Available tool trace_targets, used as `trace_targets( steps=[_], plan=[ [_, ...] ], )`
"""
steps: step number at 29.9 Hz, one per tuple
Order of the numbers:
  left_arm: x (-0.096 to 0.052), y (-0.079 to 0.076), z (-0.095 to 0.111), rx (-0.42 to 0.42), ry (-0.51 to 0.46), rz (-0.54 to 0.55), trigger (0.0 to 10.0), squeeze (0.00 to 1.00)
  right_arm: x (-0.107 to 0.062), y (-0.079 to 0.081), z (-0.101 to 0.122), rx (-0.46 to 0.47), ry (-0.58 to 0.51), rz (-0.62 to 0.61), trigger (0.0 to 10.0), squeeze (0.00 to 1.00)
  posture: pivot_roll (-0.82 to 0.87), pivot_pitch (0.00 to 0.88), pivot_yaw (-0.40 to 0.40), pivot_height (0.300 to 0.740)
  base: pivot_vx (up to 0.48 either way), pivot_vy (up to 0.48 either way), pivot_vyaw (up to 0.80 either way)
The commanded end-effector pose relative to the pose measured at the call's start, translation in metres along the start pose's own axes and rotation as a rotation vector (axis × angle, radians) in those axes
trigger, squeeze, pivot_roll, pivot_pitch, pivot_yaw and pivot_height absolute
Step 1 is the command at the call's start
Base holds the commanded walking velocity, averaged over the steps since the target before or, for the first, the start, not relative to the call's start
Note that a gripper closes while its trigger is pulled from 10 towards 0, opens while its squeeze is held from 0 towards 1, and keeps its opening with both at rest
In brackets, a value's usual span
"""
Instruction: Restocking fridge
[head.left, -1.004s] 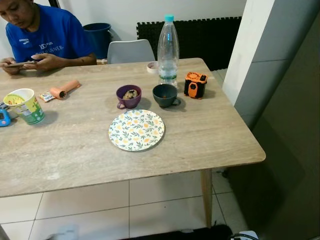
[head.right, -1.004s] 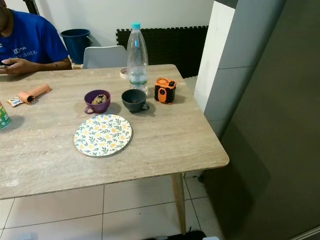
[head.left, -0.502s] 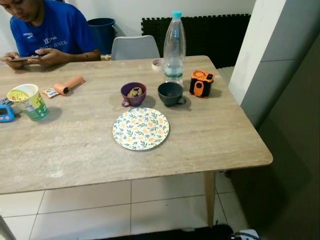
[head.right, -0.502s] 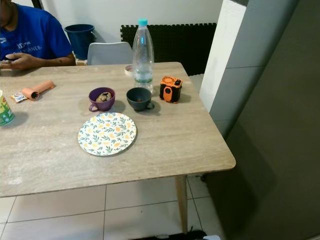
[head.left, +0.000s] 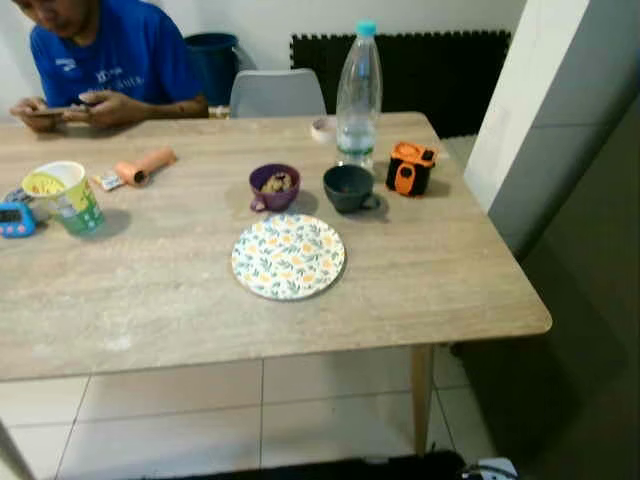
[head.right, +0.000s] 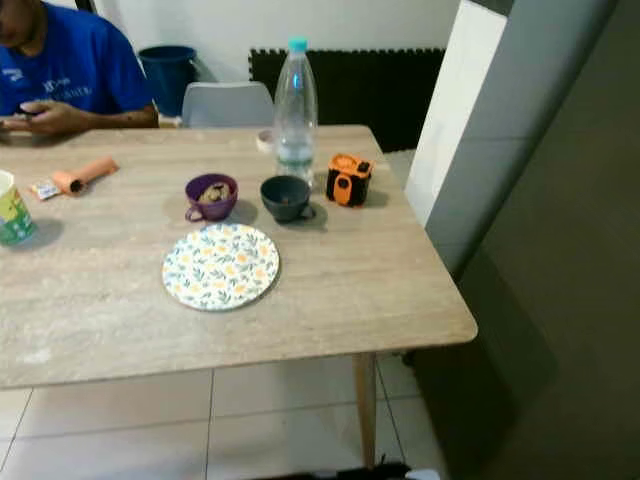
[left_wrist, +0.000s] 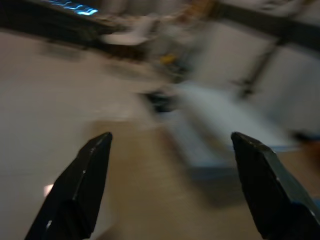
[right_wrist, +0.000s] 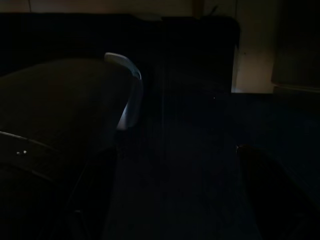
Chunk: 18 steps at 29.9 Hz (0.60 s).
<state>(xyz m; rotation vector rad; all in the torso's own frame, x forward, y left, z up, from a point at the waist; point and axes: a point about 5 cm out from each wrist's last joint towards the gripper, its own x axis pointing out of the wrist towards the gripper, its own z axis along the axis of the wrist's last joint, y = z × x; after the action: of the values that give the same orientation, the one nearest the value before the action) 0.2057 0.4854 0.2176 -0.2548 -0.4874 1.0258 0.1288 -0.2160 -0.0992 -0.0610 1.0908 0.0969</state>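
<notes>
Left gripper (left_wrist: 170, 165) hangs with its two black fingers (left_wrist: 82, 185) spread wide apart and nothing between them, higher than the table top; the rest of that wrist picture is too smeared to read. Right gripper (right_wrist: 165, 195) sits in deep shade, where two dark finger shapes can just be made out standing apart with nothing between them, near a faint pale curved edge that cannot be identified. Ahead of the robot stands a wooden table (head.left: 180, 300) on a white tiled floor (head.left: 330, 410). Near the table's middle lies a flowered plate (head.left: 288, 256), flat and bare. Just beyond it stand a purple cup (head.left: 274, 187) with something in it and, beside that on the right, a dark grey cup (head.left: 349, 188). Behind the grey cup a clear water bottle (head.left: 359, 95) with a teal cap stands upright, and an orange and black gadget (head.left: 411, 167) sits to its right. Far left on the table are a printed paper cup (head.left: 66, 197), a small blue device (head.left: 15, 218) and an orange tube (head.left: 143, 166). A person in a blue shirt (head.left: 110, 55) sits at the far left corner, hands on a phone. A grey wall panel (head.left: 590, 230) rises at the right.
</notes>
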Motion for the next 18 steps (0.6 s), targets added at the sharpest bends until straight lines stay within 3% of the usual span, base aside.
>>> trace_targets(
  steps=[1,3,4,7,8,9,10,13,18],
  plan=[
    [-0.001,-0.018,-0.004,0.0,0.009,-0.123,10.0,0.0,-0.001,0.0,-0.005,-0.008,0.015,0.004,10.0,0.0,-0.04,0.097,0.007,0.74,0.0,0.0,0.0],
    [-0.004,-0.053,-0.01,-0.054,0.022,-0.295,10.0,0.0,-0.001,0.001,-0.006,-0.01,0.015,0.006,10.0,0.0,-0.04,0.109,0.009,0.74,0.0,0.0,0.0],
    [-0.004,-0.053,-0.01,-0.054,0.022,-0.295,10.0,0.0,-0.001,0.001,-0.006,-0.01,0.015,0.006,10.0,0.0,-0.04,0.109,0.009,0.74,0.0,0.0,0.0],
    [-0.023,-0.121,-0.027,-0.132,0.087,-0.61,10.0,0.0,-0.002,0.002,-0.01,-0.023,0.021,0.015,10.0,0.0,-0.05,0.159,0.012,0.74,0.0,0.0,0.0],
    [-0.023,-0.121,-0.027,-0.132,0.087,-0.61,10.0,0.0,-0.002,0.002,-0.01,-0.023,0.021,0.015,10.0,0.0,-0.05,0.159,0.012,0.74,0.0,0.0,0.0],
    [-0.033,-0.144,-0.033,-0.138,0.114,-0.729,10.0,0.0,-0.003,0.003,-0.015,-0.033,0.033,0.018,10.0,0.0,-0.05,0.182,0.018,0.74,0.0,0.0,0.0],
    [-0.033,-0.144,-0.033,-0.138,0.114,-0.729,10.0,0.0,-0.003,0.003,-0.015,-0.033,0.033,0.018,10.0,0.0,-0.05,0.182,0.018,0.74,0.0,0.0,0.0],
    [-0.069,-0.204,-0.047,-0.125,0.19,-1.076,10.0,0.0,-0.007,0.002,-0.029,-0.041,0.059,0.021,10.0,0.0,-0.07,0.254,0.029,0.74,0.0,0.0,0.0],
    [-0.085,-0.23,-0.047,-0.101,0.221,-1.269,10.0,0.0,-0.01,0.002,-0.037,-0.038,0.063,0.022,10.0,0.0,-0.07,0.307,0.036,0.74,0.0,0.0,0.0]
  ],
)
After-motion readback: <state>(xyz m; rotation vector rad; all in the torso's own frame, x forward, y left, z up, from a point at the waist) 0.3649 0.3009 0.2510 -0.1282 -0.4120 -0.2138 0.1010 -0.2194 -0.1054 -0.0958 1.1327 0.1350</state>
